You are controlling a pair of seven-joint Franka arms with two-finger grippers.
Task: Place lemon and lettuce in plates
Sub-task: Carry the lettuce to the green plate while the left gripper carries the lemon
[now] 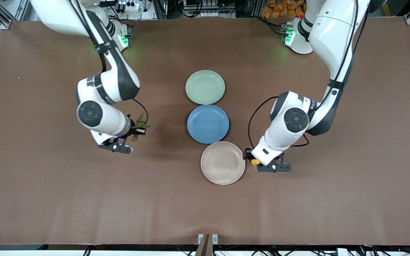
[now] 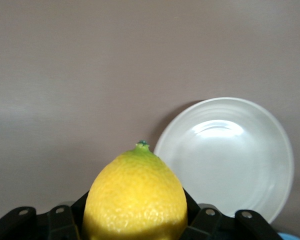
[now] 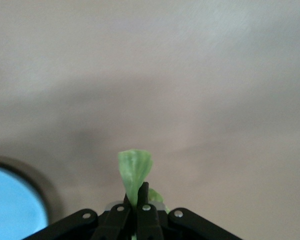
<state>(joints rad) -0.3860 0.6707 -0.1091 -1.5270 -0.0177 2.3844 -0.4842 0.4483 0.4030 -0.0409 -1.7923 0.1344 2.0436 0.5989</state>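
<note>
The lemon point(image 2: 135, 197) is bright yellow and pebbled, with a greenish shoulder and a tiny dark nub pointing away from the wrist camera. The left gripper point(image 1: 254, 162) pinches it between its fingers, up in the air over bare table just beside the beige plate point(image 1: 222, 163), at about 3 o'clock from it in the front view.

The lettuce point(image 3: 135, 172) is a thin, wrinkled green leaf. The right gripper point(image 1: 138, 130) has its fingers pressed together on the leaf's lower edge, holding it over bare table toward the right arm's end, at about 9 o'clock from the blue plate point(image 1: 208, 123); from the front the leaf is partly hidden by the wrist, so its full outline is hard to judge.

3 plates lie in a line: the mint plate point(image 1: 205, 87) farthest from the front camera, blue between, beige nearest, rims almost touching.

The brown table point(image 1: 48, 199) has wide open room at each arm's end of the plates.
</note>
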